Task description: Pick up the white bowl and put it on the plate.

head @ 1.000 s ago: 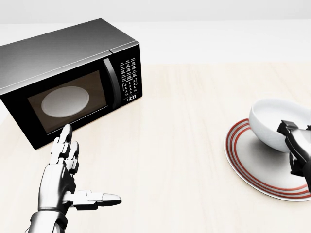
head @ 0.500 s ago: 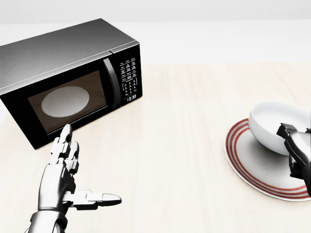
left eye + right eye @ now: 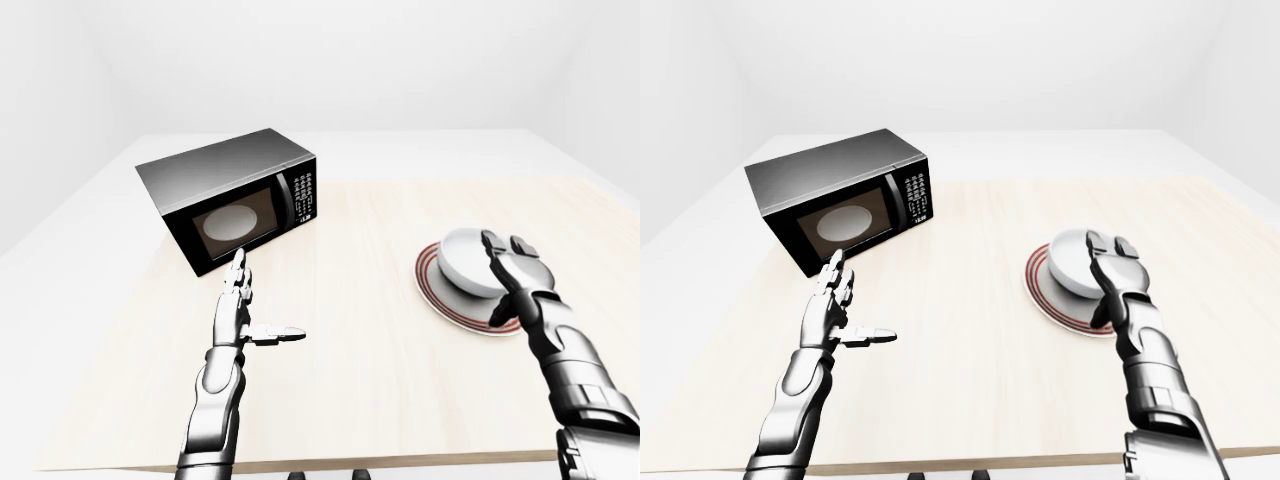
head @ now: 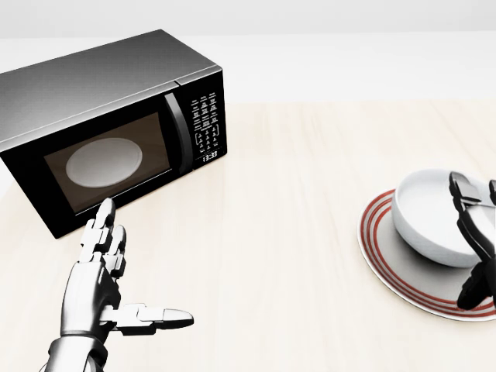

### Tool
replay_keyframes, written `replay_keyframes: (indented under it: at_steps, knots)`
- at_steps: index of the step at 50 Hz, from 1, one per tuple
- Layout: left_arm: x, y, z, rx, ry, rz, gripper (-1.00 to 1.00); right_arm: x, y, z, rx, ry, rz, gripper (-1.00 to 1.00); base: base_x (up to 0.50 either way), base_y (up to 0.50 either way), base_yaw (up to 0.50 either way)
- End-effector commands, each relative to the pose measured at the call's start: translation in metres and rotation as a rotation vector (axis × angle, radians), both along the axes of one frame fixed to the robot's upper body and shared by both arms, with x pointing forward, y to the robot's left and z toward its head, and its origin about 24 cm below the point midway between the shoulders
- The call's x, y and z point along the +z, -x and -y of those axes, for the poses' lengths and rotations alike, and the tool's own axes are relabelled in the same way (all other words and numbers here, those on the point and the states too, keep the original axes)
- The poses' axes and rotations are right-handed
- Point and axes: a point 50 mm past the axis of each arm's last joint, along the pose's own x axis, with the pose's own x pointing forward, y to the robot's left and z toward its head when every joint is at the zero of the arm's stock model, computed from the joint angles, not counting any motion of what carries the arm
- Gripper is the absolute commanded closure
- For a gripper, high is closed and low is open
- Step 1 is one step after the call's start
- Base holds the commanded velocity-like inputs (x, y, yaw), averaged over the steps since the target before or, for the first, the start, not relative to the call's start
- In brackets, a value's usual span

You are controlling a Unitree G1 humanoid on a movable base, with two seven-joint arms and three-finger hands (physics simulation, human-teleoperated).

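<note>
Pale table [image 3: 350,380]; white bowl [image 4: 426,213] on plate [image 4: 403,287], partly behind right hand [image 3: 510,275].

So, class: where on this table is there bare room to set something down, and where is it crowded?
Free: the wide strip of pale wooden table between the black microwave and the red-ringed plate. Crowded: the plate, filled by the white bowl with the right hand over it, and the patch below the microwave by the left hand.

left hand [image 3: 238,312] and right hand [image 3: 515,275]: jointed fingers, glossy silver-grey metal; forearms built from ribbed, segmented silver shells.
</note>
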Motion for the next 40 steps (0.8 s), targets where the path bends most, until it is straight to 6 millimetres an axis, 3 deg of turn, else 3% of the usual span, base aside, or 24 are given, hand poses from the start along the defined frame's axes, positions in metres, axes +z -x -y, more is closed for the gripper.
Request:
replay_keyframes:
  at_steps: [1,8,9,11,12,16,20,21,28,35,40]
  knots:
    - [0.000,0.000,0.000,0.000,0.000,0.000,-1.00,0.018,-0.002,-0.005,0.030,-0.015,0.036,-1.00,0.00,0.00,0.00]
    - [0.000,0.000,0.000,0.000,0.000,0.000,-1.00,0.081,-0.003,-0.020,0.122,-0.021,0.152,-1.00,0.00,0.00,0.00]
    - [0.000,0.000,0.000,0.000,0.000,0.000,-1.00,0.100,-0.002,-0.022,0.135,-0.017,0.183,-1.00,0.00,0.00,0.00]
    - [0.000,0.000,0.000,0.000,0.000,0.000,-1.00,0.120,0.001,-0.023,0.139,-0.015,0.211,-1.00,0.00,0.00,0.00]
    - [0.000,0.000,0.000,0.000,0.000,0.000,-1.00,0.139,0.004,-0.025,0.145,-0.012,0.241,-1.00,0.00,0.00,0.00]
    - [0.000,0.000,0.000,0.000,0.000,0.000,-1.00,0.182,0.012,-0.024,0.150,-0.018,0.320,-1.00,0.00,0.00,0.00]
    - [0.000,0.000,0.000,0.000,0.000,0.000,-1.00,0.209,0.020,-0.024,0.152,-0.018,0.369,-1.00,0.00,0.00,0.00]
    - [0.000,0.000,0.000,0.000,0.000,0.000,-1.00,0.226,0.024,-0.024,0.154,-0.024,0.403,-1.00,0.00,0.00,0.00]
    - [0.000,0.000,0.000,0.000,0.000,0.000,-1.00,0.288,0.046,-0.031,0.228,0.022,0.551,-1.00,0.00,0.00,0.00]
    - [0.000,0.000,0.000,0.000,0.000,0.000,-1.00,0.325,0.067,-0.046,0.314,0.073,0.676,-1.00,0.00,0.00,0.00]
    - [0.000,0.000,0.000,0.000,0.000,0.000,-1.00,0.357,0.098,-0.062,0.385,0.165,0.791,-1.00,0.00,0.00,0.00]
